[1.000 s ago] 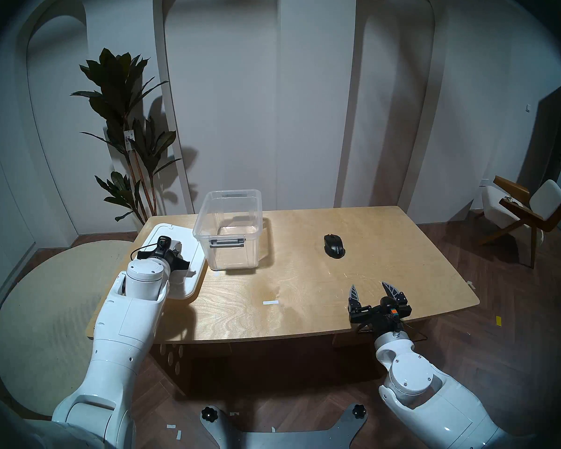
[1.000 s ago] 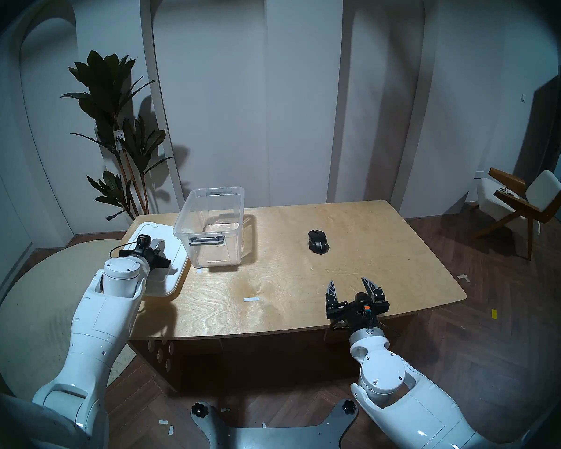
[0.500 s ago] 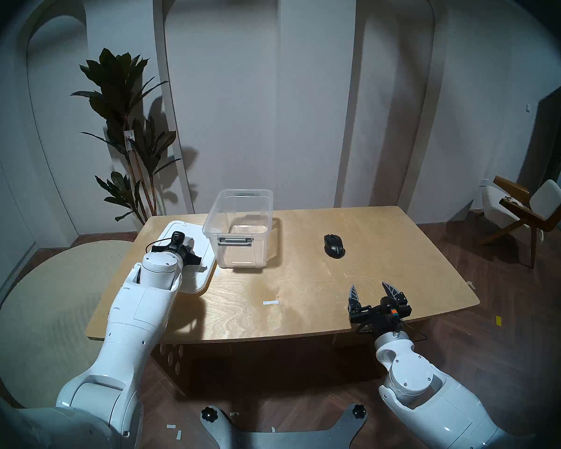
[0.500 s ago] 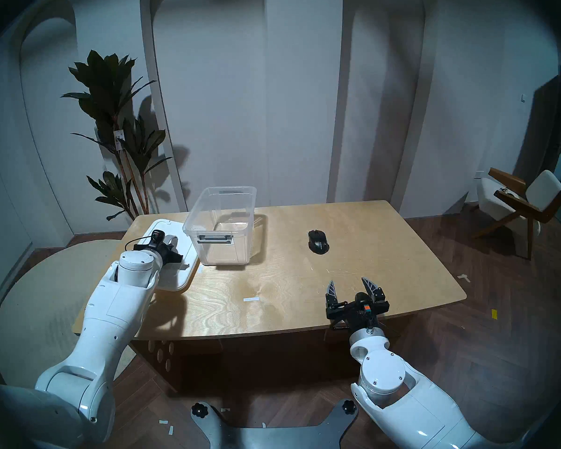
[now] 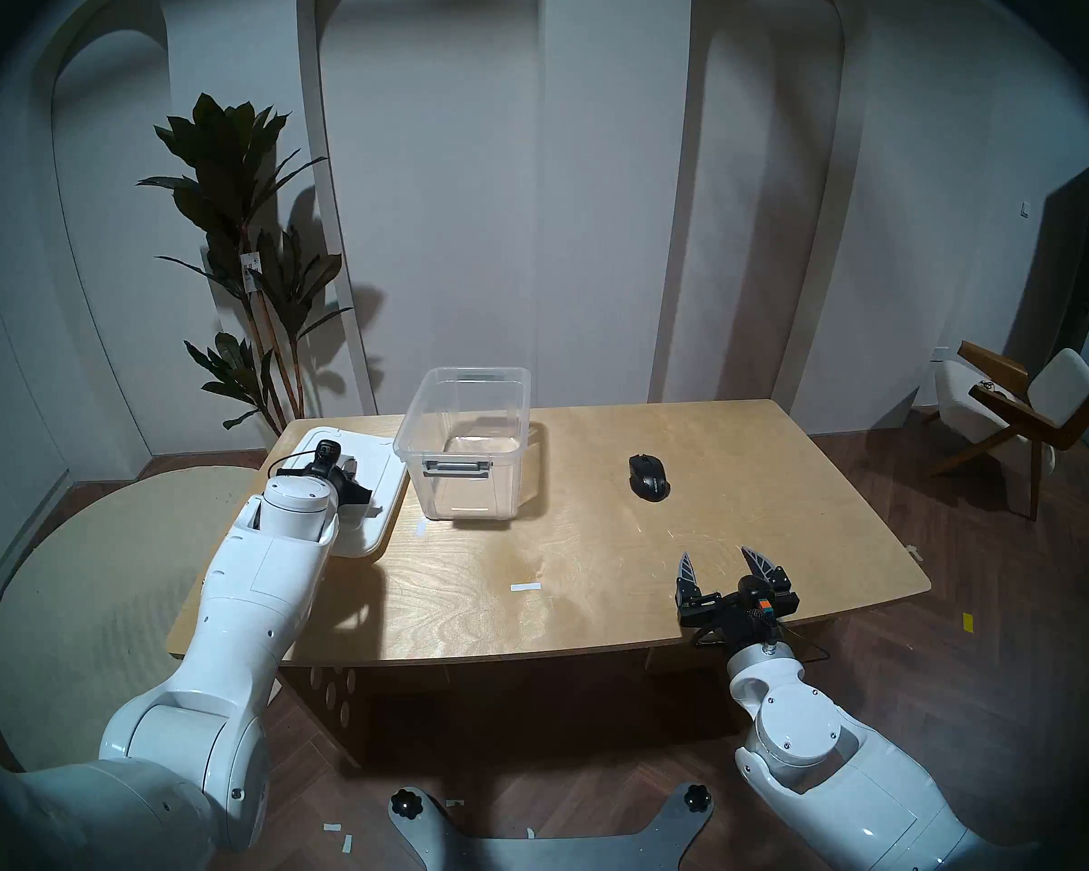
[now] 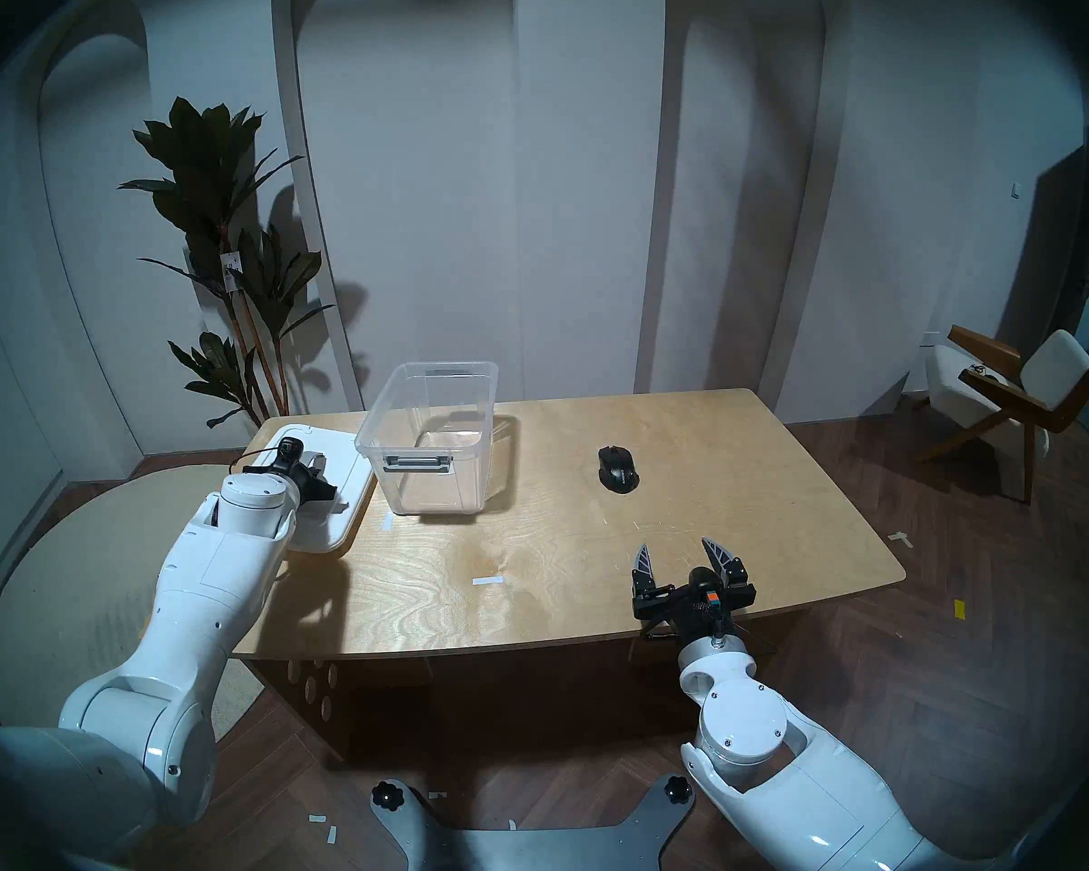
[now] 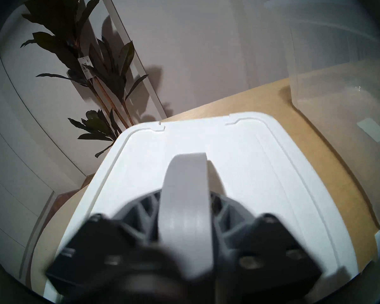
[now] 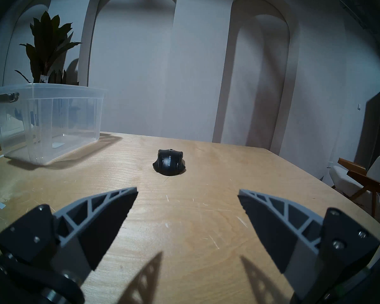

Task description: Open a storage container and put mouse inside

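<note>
White lid near end hidden, left gripper clamping handle

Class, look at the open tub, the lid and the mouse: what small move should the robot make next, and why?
Probably open the left tool, which grips the grey arched handle of the white flat lid beside the clear plastic tub. The tub is already uncovered, and the open right tool faces the small black computer mouse.

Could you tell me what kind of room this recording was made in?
Probably a home-style living room or a staged studio: a pale wooden table, a tall potted plant by white arched wall panels, and a cushioned wooden armchair on herringbone wood flooring.
</note>
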You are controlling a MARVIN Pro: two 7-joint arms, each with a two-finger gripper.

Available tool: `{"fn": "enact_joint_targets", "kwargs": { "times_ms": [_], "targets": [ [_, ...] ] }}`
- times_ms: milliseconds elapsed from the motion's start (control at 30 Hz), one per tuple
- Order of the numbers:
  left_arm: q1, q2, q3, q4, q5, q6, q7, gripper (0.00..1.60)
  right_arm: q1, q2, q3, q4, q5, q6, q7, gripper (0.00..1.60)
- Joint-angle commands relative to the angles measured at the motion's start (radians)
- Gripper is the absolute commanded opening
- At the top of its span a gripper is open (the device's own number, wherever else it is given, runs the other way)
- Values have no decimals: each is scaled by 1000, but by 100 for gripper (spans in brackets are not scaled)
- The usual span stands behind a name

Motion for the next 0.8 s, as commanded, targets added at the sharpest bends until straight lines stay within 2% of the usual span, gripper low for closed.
{"fn": "enact_joint_targets", "kwargs": {
  "times_ms": [0,67,167,200,300,400,567,600,767],
  "targets": [
    [-70,27,-23,30,-126,102,-126,160,2,-1,3,-21,-1,-9,-1,160],
    [-79,25,-79,47,-177,117,-172,160,2,-1,2,-20,-1,-9,0,160],
    [-85,58,-57,45,-158,147,-200,160,1,-1,3,-21,-1,-9,-1,160],
    [-78,74,-28,32,-129,159,-203,160,1,-1,3,-21,-1,-9,-1,160],
    [-53,82,-28,-6,-127,171,-212,160,1,-1,3,-21,0,-9,-1,160],
    [-25,80,-65,-64,-143,137,-180,160,2,-1,2,-20,-1,-9,0,160],
    [-15,74,-83,-135,-144,101,-177,160,3,-1,2,-18,-1,-8,0,160],
    [-25,71,-82,-122,-129,71,-145,160,3,-1,2,-18,-1,-7,0,160],
    [26,47,-114,-204,-131,-9,-76,160,4,-2,2,-17,-1,-7,0,160]
  ]
}}
